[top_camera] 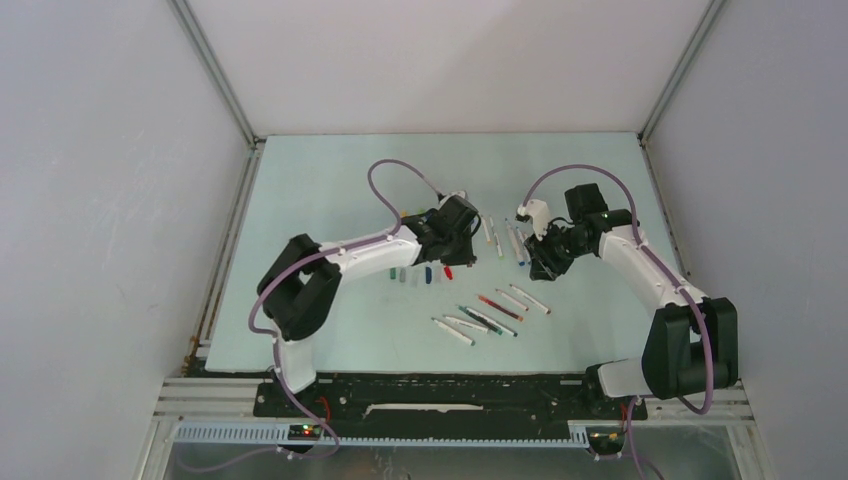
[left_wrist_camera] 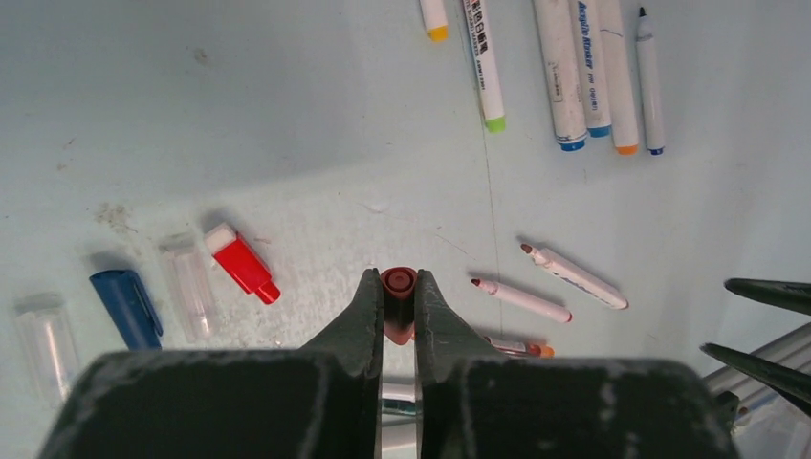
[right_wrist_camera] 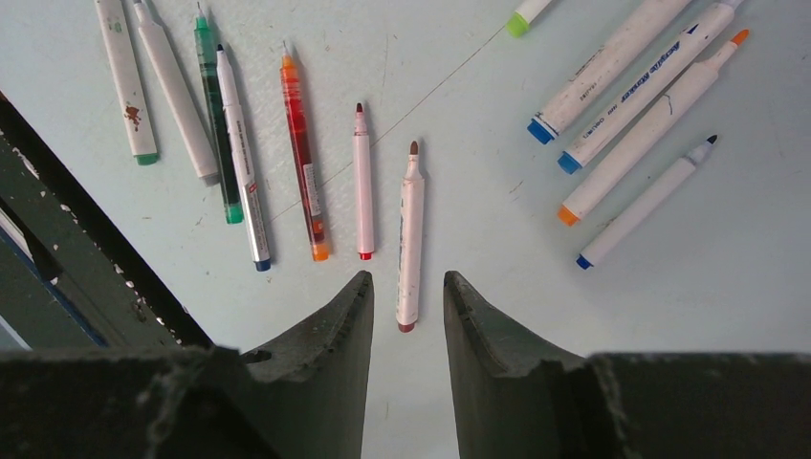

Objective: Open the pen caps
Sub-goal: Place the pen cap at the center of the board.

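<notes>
**Desk [top_camera: 320, 200], pale green, two arms over it**

- Left tool [left_wrist_camera: 398, 298] – fingers pressed together on a dark red cap [left_wrist_camera: 399, 279]. The cap sits end-on between the fingertips, its open mouth facing the wrist camera. It is held clear of the desk.
- Loose caps, lying on the desk in a row to the left of that tool in its wrist view, each apart from the next: a red cap [left_wrist_camera: 244, 265] with a white end, a clear cap [left_wrist_camera: 188, 285], a blue cap [left_wrist_camera: 127, 306] with a clip, and a second clear cap [left_wrist_camera: 43, 335] at the far left.
- Right tool [right_wrist_camera: 406, 279] – fingers spread, nothing between them. A white pen [right_wrist_camera: 410, 239] with a bare brown tip lies flat on the desk and shows in the gap.
- Thin pens, uncapped, lying roughly side by side to the left of the white pen: a slim pen with a red tip [right_wrist_camera: 362, 186], an orange pen [right_wrist_camera: 302, 143], a green pen [right_wrist_camera: 215, 124].
- Thick white markers [right_wrist_camera: 631, 86], lying together at the upper right of the right wrist view, with blue and orange ends.
</notes>
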`<act>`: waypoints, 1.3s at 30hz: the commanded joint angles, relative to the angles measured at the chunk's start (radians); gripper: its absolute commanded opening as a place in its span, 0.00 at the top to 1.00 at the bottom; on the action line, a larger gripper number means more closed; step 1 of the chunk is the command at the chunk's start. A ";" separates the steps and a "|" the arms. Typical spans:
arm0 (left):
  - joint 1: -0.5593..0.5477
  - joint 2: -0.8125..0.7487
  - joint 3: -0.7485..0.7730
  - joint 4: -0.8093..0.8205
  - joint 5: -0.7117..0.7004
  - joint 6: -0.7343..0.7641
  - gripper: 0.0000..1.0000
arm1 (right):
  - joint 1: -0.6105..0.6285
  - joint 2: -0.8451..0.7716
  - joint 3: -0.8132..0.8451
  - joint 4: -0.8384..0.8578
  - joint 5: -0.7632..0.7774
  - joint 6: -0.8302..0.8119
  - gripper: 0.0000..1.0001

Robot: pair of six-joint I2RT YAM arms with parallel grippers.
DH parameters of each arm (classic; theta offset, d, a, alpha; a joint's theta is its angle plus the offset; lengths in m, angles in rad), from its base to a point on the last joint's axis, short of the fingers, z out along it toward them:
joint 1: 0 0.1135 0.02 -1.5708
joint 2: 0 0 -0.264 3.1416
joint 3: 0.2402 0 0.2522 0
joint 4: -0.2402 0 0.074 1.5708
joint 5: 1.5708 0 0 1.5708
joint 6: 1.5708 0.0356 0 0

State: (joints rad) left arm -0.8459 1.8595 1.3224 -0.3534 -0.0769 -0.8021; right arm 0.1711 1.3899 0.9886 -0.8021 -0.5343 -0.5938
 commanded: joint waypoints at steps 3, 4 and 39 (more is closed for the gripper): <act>-0.005 0.067 0.081 -0.043 -0.028 0.027 0.88 | -0.004 -0.020 0.035 0.007 0.004 0.000 0.64; -0.004 0.074 0.081 -0.045 -0.030 0.027 0.88 | -0.005 -0.020 0.035 0.007 0.004 0.000 0.64; 0.004 -0.296 -0.109 0.018 -0.185 0.237 0.55 | -0.009 -0.022 0.035 0.000 -0.012 -0.009 0.64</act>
State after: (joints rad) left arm -0.8471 1.7573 1.3064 -0.3954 -0.1509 -0.6678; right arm 0.1677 1.3899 0.9886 -0.8021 -0.5350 -0.5941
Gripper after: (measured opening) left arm 0.435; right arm 0.356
